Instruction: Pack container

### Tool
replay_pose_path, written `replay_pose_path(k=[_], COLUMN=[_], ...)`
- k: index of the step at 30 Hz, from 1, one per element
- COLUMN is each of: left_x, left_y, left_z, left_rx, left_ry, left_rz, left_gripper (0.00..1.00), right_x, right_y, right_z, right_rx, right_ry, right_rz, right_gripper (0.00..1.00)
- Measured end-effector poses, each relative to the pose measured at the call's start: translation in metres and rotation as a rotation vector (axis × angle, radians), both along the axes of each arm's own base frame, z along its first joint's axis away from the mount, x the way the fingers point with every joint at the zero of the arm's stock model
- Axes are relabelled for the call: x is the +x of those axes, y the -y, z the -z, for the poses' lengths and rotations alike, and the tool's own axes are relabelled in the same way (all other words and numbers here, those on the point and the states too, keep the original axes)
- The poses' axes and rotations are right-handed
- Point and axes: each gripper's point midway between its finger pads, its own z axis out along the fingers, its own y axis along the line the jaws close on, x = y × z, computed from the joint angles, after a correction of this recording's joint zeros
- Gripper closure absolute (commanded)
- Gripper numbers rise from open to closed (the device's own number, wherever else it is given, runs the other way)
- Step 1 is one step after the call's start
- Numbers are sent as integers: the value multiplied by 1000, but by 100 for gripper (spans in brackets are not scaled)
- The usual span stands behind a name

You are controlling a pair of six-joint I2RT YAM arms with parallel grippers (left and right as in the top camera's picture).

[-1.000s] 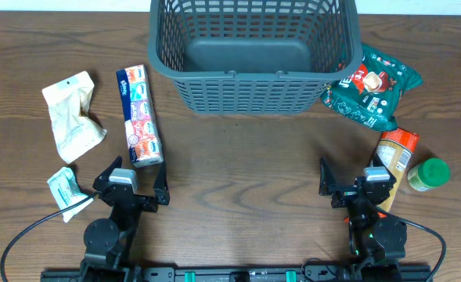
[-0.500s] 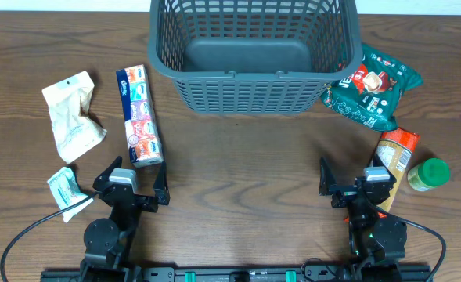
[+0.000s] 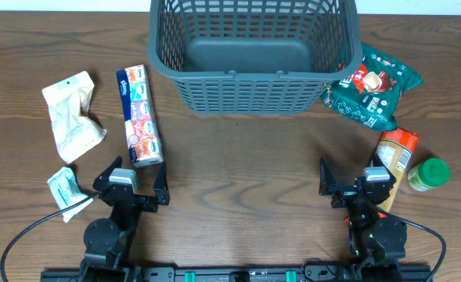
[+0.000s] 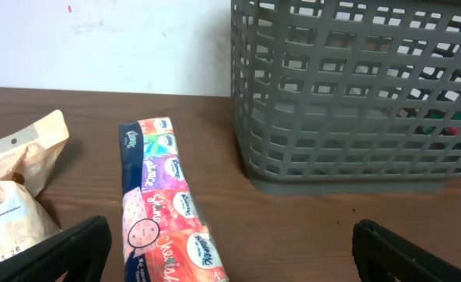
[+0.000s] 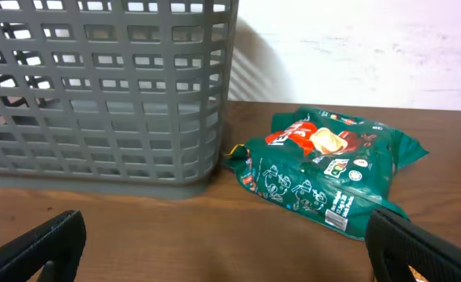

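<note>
Step in hand: nothing is packed yet, I judge; the first pick has not begun.
Left pincer: fingers spread wide, holding nothing, low on the table near and left of the container.
Best first pick, left side: the strip of pocket tissue packs, left of the container's near-left corner and just ahead of the left pincer. Close across its narrow width near the middle so it hangs level, then lift clear of the thick rim before moving over.
Later left picks: the crumpled beige pouch and the small white-and-green sachet, both further left of the container. They look soft and flat, so pinch a raised fold.
Right pincer: fingers wide apart, empty, near and right of the container.
Right-side picks: the green snack bag leans against the container's right wall; draw it away from the wall first. The orange-labelled canister and green-capped jar lie nearer than that bag, close by the right pincer.
Risk: catching a packet on the rim.
Container, place: far middle of the table, between the two pincers' sides.
Container, look: large dark grey plastic basket with slotted lattice walls, thick rim and solid floor; it stands upright, and the floor that shows is bare.
</note>
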Motion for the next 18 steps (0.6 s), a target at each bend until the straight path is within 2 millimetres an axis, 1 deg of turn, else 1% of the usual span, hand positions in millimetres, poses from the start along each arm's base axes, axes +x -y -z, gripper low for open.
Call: replay_pose_path(k=[8, 12, 14, 17, 18], left_x=[0, 0, -2, -4, -4], left_y=[0, 0, -1, -6, -8], left_z=[-1, -1, -2, -20, -36], left_rx=[-2, -50, -71, -75, -70], left_ry=[4, -7, -38, -90, -103], left_rz=[0, -5, -11, -43, -54], left_gripper=[1, 1, 1, 2, 2], right_x=[0, 0, 0, 0, -1], right_y=[0, -1, -4, -8, -10], right_z=[0, -1, -5, -5, -4], right_rx=[0, 6, 20, 52, 67], right_ry=[0, 5, 18, 16, 10], right_rz=[1, -7, -23, -45, -53], right_gripper=[1, 1, 1, 1, 1])
